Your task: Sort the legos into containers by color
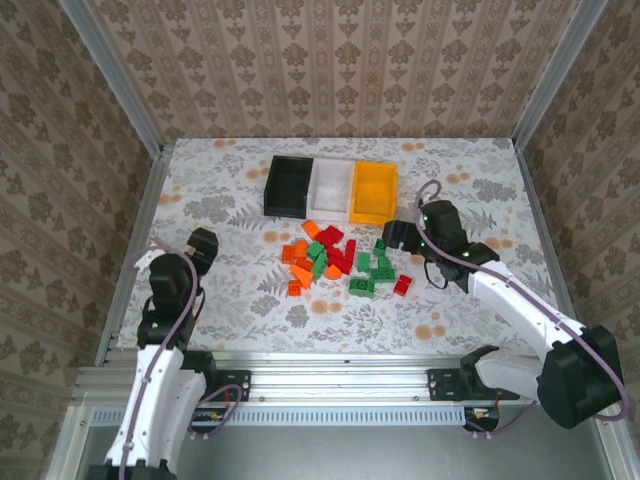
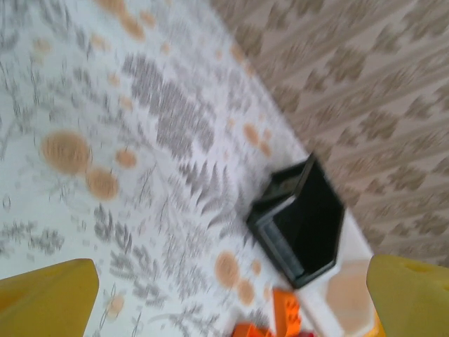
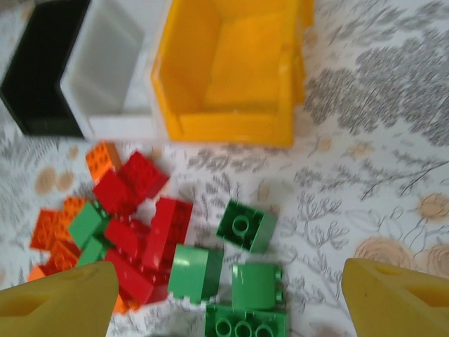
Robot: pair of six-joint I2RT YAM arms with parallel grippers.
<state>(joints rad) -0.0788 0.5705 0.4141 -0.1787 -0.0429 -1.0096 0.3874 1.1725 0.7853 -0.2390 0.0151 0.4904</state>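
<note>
Right gripper (image 1: 405, 236) (image 3: 228, 302): fingers spread wide, nothing held. It hangs well above the far-right edge of the lego pile (image 1: 335, 260).

Directly below and between its fingers we see a cluster of green bricks (image 3: 244, 225), touching or just beside one another. Red bricks (image 3: 151, 232) lie toward its left finger, and orange bricks (image 3: 52, 228) lie beyond those.

Straight ahead of the right gripper stands the yellow-orange bin (image 3: 231, 130), with no brick showing in it. The white bin (image 3: 119, 126) and black bin (image 3: 35, 119) sit ahead and to the left, all three side by side and touching.

Left gripper (image 1: 203, 245) (image 2: 228, 302): also spread and empty, well apart from the pile, with the black bin (image 2: 309, 210) ahead of it to the right.

Sorting looks not yet begun.

Risks, as we judge them:
- The green bricks are packed tight, so closing on one may pinch two or shove a neighbour into the red bricks.
- A smooth brick side may slip or twist on the lift.
- The bins touch one another, so a release off-centre could land a brick on a shared rim or in the wrong bin.
</note>
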